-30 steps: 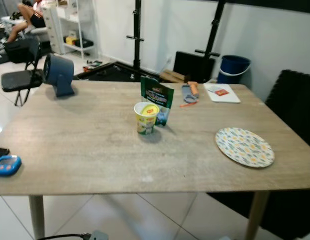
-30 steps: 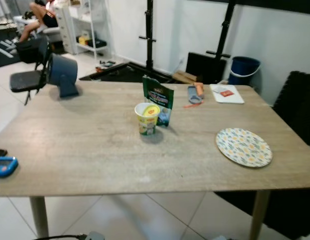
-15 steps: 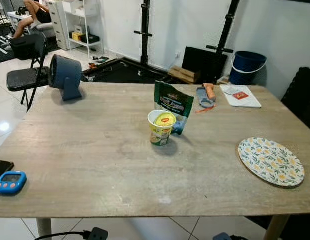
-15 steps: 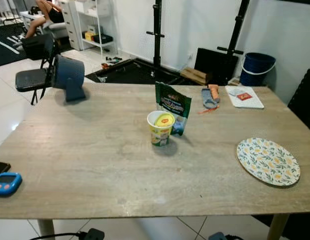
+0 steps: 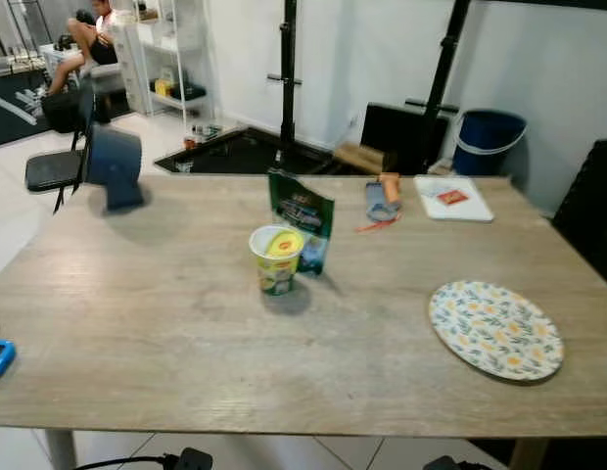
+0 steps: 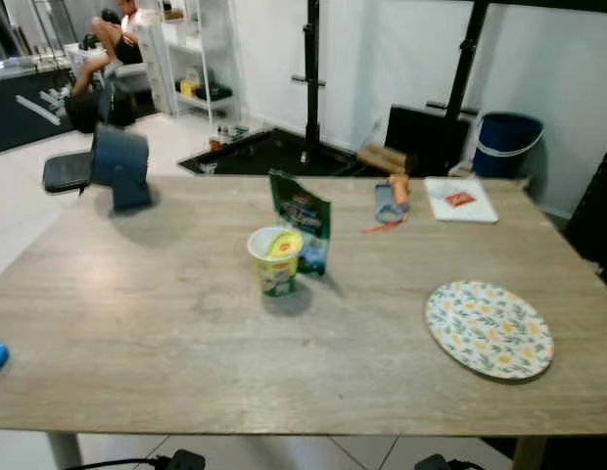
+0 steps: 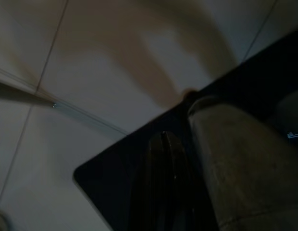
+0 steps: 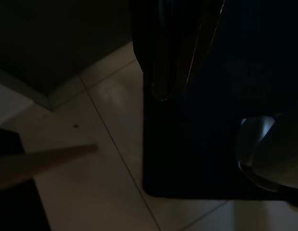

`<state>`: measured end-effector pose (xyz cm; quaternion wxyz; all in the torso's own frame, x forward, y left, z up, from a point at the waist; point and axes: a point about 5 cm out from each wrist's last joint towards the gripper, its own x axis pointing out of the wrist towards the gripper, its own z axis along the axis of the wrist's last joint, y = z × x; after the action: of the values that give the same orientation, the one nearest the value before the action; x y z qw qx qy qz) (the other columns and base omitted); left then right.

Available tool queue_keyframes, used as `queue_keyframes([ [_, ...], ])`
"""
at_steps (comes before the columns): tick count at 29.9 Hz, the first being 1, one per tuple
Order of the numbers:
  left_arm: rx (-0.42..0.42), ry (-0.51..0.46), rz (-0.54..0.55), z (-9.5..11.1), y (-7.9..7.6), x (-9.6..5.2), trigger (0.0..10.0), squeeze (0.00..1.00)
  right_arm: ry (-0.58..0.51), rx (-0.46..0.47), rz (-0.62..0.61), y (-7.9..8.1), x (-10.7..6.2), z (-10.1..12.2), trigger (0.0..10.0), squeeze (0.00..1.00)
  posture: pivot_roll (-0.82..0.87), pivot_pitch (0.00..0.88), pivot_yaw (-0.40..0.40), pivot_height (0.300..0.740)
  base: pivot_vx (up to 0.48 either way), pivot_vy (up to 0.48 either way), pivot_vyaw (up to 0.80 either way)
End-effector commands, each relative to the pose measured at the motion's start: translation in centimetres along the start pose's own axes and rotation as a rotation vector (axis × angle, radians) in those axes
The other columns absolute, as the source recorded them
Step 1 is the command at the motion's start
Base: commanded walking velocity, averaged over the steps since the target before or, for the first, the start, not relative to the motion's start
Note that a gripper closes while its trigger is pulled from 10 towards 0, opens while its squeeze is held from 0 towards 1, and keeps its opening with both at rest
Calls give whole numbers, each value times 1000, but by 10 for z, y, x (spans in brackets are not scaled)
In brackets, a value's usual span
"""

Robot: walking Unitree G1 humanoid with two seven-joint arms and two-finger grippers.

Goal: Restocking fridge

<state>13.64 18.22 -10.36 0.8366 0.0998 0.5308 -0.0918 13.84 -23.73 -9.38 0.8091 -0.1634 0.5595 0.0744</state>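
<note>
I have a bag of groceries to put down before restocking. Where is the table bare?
The table is bare along its near edge, between the cup and the plate, and between the fan and the cup. It is crowded at the far side: pouch, orange-handled tool, white board.

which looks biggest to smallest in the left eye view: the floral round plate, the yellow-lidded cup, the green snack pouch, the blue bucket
1. floral round plate
2. blue bucket, though it stands farther back, so this is only how it looks
3. green snack pouch and yellow-lidded cup look about alike; the cup partly hides the pouch
</note>
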Motion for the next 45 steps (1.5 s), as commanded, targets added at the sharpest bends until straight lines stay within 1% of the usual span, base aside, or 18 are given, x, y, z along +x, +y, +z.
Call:
queue_keyframes([
  [1,-13,60,-14,-16,-4,-2,10000,0,13,10,3,2,0,-4,10000,0,-23,0,-16,740,0,0,0],
  [5,-18,57,-18,-14,-5,-1,10000,0,12,11,4,2,0,-4,10000,0,-24,0,-15,740,0,0,0],
  [8,11,62,-34,-14,-6,-1,10000,0,12,11,3,2,0,-4,10000,0,-24,0,-15,740,0,0,0],
  [16,14,62,-22,-14,-5,-1,10000,0,13,13,3,3,0,-4,10000,0,-27,0,-11,740,0,-450,0],
  [22,10,61,-14,-14,-4,-1,10000,0,17,20,-14,2,0,-4,10000,0,-28,0,-10,740,0,0,0],
  [28,9,61,-18,-14,-4,-1,10000,0,15,-20,-81,-2,0,-3,10000,0,-28,0,-10,740,0,0,0],
  [30,10,60,-19,-13,-5,-1,10000,0,-5,1,-77,-2,0,-2,10000,0,-28,0,-10,740,0,0,0],
  [31,11,60,-20,-13,-5,-1,10000,0,-23,24,-55,0,0,-1,10000,78,-32,0,-9,740,0,0,0],
  [32,13,60,-20,-13,-4,-1,10000,0,-50,54,-7,3,0,1,10000,769,-32,0,-9,740,0,0,0],
  [33,14,61,-19,-13,-4,-1,10000,0,-68,71,26,6,0,2,10000,949,-32,0,-9,740,0,0,0],
  [34,17,61,-19,-13,-4,-1,10000,0,-78,85,112,11,0,4,10000,1000,-32,0,-9,740,0,0,0],
  [35,17,61,-19,-13,-4,-1,10000,0,-78,85,112,11,0,4,10000,1000,-32,0,-9,740,0,0,0],
  [36,20,62,-18,-14,-3,-1,10000,0,-82,92,202,18,0,5,10000,1000,-38,0,-7,740,0,0,0],
  [37,20,62,-17,-14,-3,-1,10000,0,-81,64,237,20,0,6,10000,1000,-38,0,-7,740,0,0,0],
  [41,19,62,-15,-14,-2,-2,10000,0,-83,26,306,24,-1,7,10000,1000,-38,0,-7,740,0,0,0],
  [42,19,63,-15,-14,-1,-2,10000,0,-79,-5,351,28,-2,7,10000,1000,-39,0,-11,740,0,0,0],
  [43,19,63,-15,-14,-1,-2,10000,0,-79,-5,351,28,-2,7,10000,1000,-39,0,-11,740,0,0,0],
  [45,19,64,-16,-15,-1,-2,10000,0,-66,-71,388,30,-2,7,10000,1000,-39,0,-13,740,0,0,0],
])
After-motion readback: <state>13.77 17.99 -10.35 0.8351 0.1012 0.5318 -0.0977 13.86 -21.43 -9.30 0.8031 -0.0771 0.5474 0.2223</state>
